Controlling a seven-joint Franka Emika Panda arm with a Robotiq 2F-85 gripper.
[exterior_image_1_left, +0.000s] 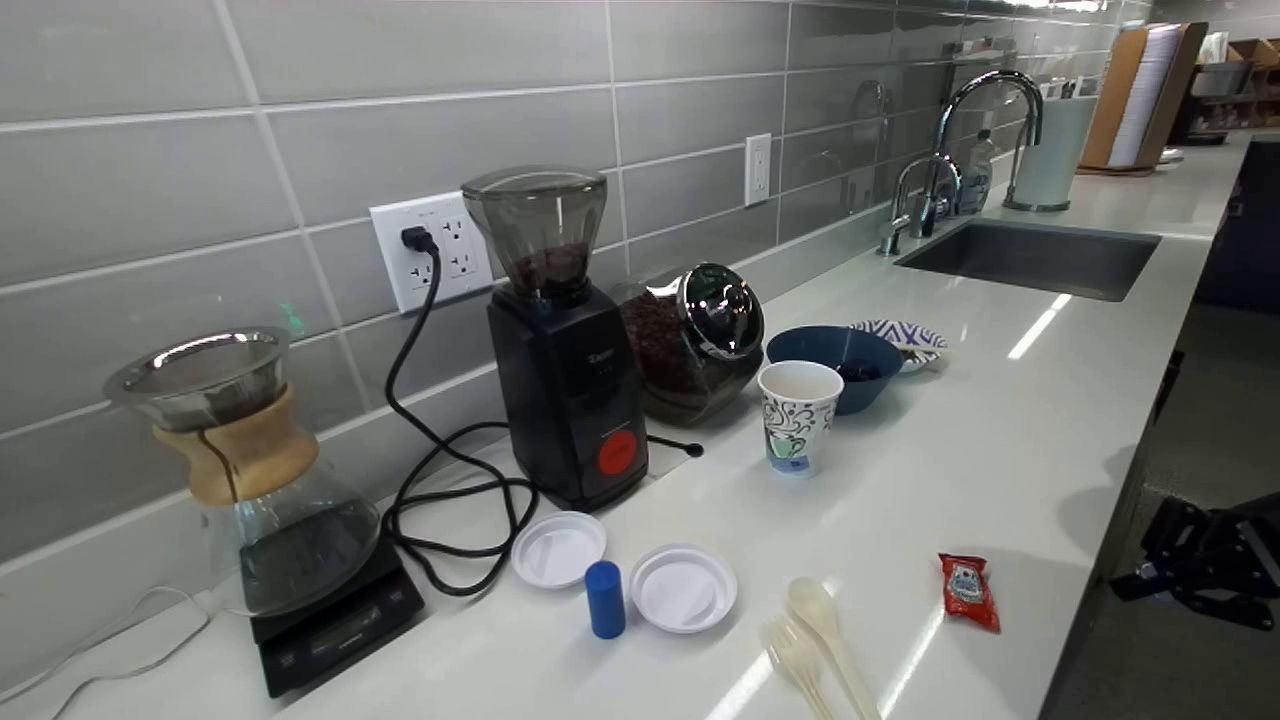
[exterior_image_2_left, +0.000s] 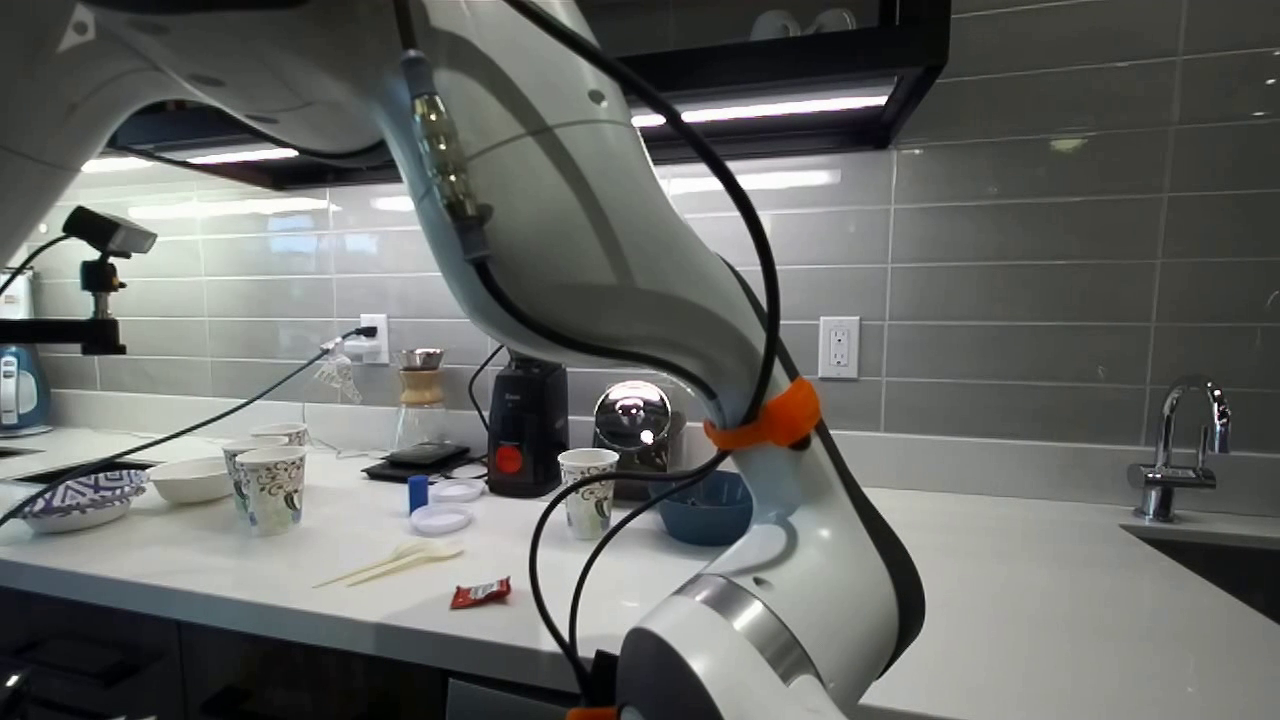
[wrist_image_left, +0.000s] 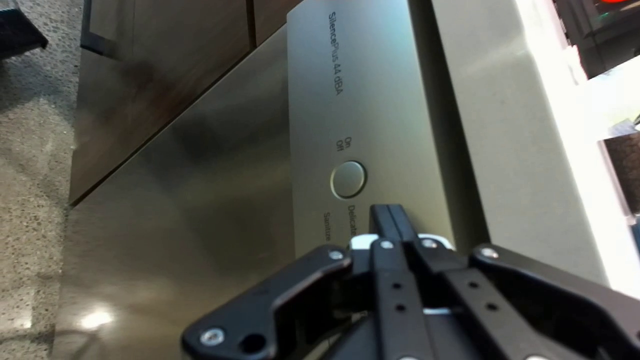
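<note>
Grey tiled wall (exterior_image_1_left: 430, 150) across the back, speckled floor (wrist_image_left: 35, 210) down below, and between them the long white counter (exterior_image_2_left: 1010, 600), glossy, throwing back streaks of light. Here's the big white arm (exterior_image_2_left: 590, 190), arched above that counter, its lower end bent down past the front edge and out of the bottom of an exterior view. And down there is where it counts: the dishwasher (wrist_image_left: 215, 200), built in beneath the counter, its steel front filling much of the wrist view. A dark sink (exterior_image_1_left: 1030, 265) sits further along the counter, in an exterior view. Back to the dishwasher's silvery control panel (wrist_image_left: 370, 100): the step in hand, as I read it, is close positioning right here. Up top, the black grinder (exterior_image_1_left: 565, 370) stands on the wall side near a wood-collared carafe (exterior_image_1_left: 240, 455); then a blue bowl (exterior_image_1_left: 870, 398), a patterned paper cup (exterior_image_1_left: 797, 420) beside it, and a red packet (exterior_image_1_left: 968, 592) nearer the front edge. Now tight on the fingers (wrist_image_left: 381, 220)! Clenched together, nothing seen between them, tips showing over the panel by the word Delicate (wrist_image_left: 351, 220); whether they touch it, I can't tell. And smallest of all, the round button (wrist_image_left: 348, 180), next to the On and Off lettering (wrist_image_left: 344, 143), just beside those tips. The next move, I'd judge, calls for something small and slow: no scraping along the steel, a slight sideways correction before any contact with that button.
</note>
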